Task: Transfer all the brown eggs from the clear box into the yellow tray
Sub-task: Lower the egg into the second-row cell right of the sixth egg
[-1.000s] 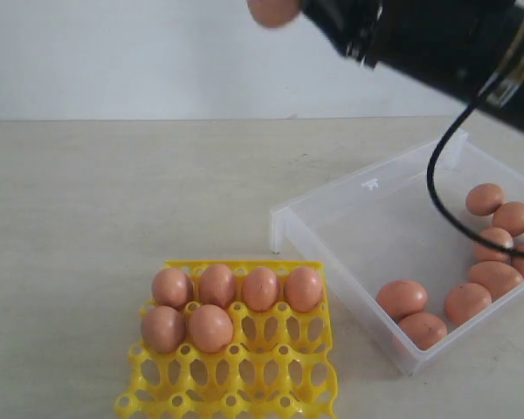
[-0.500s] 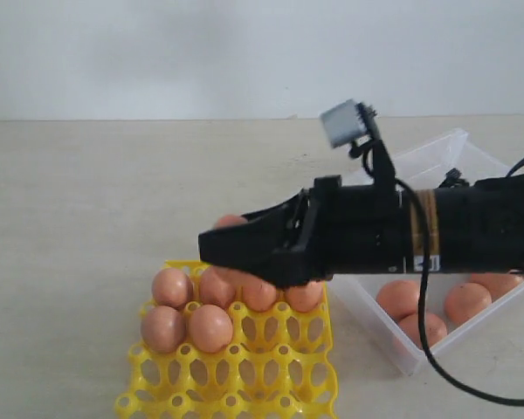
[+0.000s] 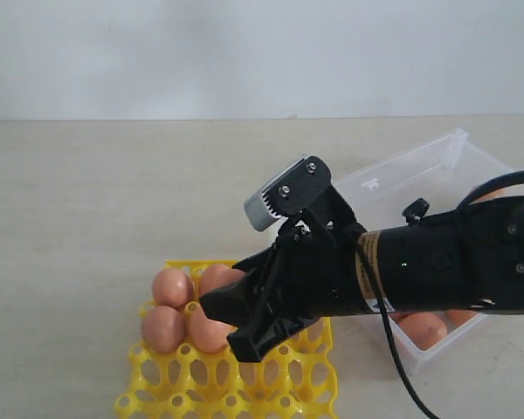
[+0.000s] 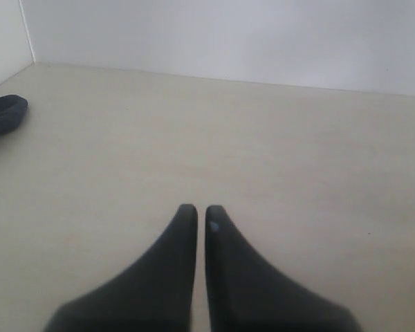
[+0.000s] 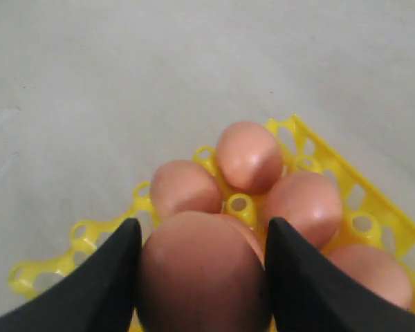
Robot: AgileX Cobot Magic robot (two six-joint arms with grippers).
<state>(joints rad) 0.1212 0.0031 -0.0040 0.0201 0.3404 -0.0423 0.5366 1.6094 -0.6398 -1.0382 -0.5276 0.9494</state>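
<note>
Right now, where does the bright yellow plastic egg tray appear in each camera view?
Exterior view: the yellow tray sits at the bottom, left of centre, partly behind the right gripper.
Left wrist view: not in it.
Right wrist view: it lies beyond the brown egg held between the fingers.
Shared landmark: the seated brown eggs.

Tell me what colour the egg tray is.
The tray is bright yellow, clearest in the exterior view.

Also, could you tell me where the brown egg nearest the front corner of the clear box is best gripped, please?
Grip the brown egg across its narrow middle, coming straight down from above. It seems to lie on its side close to the clear box wall, which would likely block a sideways approach.
</note>
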